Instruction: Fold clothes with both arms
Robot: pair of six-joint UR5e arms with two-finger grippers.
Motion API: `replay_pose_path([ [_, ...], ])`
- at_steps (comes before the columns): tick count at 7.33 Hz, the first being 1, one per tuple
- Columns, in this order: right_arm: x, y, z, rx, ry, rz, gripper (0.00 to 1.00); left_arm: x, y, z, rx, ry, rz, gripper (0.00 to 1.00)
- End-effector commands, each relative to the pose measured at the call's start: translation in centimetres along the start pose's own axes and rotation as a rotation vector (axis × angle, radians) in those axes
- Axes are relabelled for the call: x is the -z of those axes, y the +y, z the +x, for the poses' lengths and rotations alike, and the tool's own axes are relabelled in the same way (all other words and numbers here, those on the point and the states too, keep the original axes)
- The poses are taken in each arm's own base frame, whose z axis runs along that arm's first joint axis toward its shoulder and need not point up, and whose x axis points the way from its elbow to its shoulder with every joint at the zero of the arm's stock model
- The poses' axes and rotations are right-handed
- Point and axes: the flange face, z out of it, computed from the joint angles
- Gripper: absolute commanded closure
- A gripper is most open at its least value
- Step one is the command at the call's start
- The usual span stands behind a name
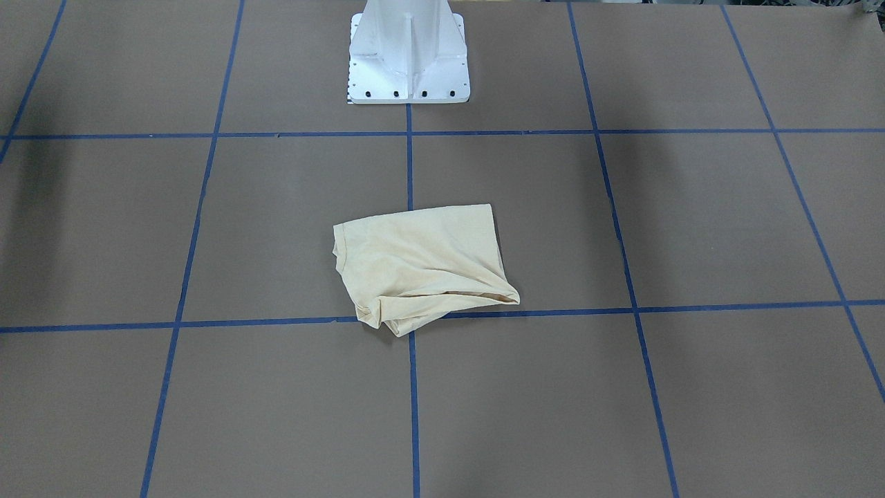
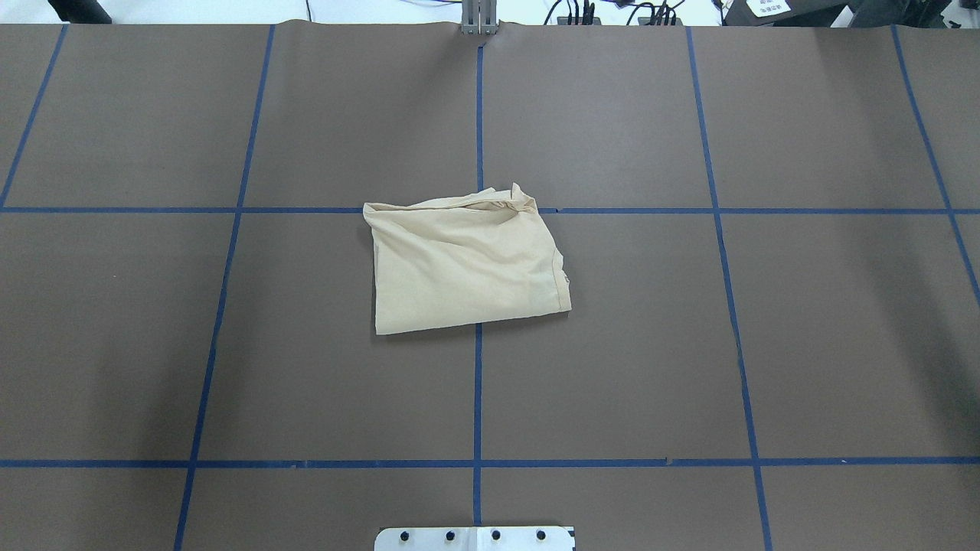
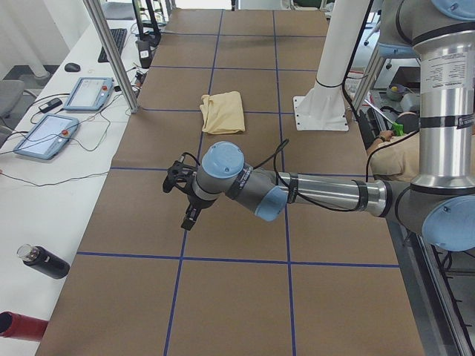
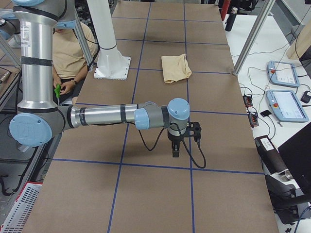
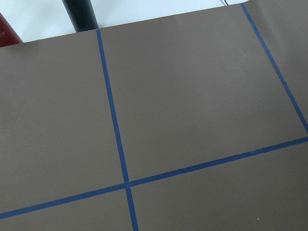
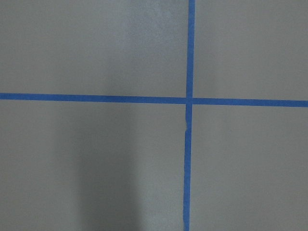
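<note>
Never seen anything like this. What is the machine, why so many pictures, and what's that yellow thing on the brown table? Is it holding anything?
A robot: two jointed metal arms and a white pedestal base, for folding clothes. Six cameras catch the same moment: one faces the robot, one looks down from behind it, one stands at each table end, one rides on each wrist. On the brown table, gridded with blue tape, lies a yellow shirt, folded into a rough rectangle. The left arm and right arm reach over bare table, away from the shirt, so the wrist cameras see mainly table and tape. The left end effector and right end effector appear to hold nothing; open or shut, I cannot tell.
</note>
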Motion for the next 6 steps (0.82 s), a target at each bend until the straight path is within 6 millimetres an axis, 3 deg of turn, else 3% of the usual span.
replay_pose_path([
  [1,0.23,-0.02,-0.3,0.004,-0.008,0.004,0.0,-0.01,0.05,0.05,-0.003,-0.001,0.0,0.0],
  [6,0.41,-0.03,-0.53,0.007,-0.015,0.007,0.0,0.5,-0.01,0.29,-0.005,-0.002,0.009,0.0],
])
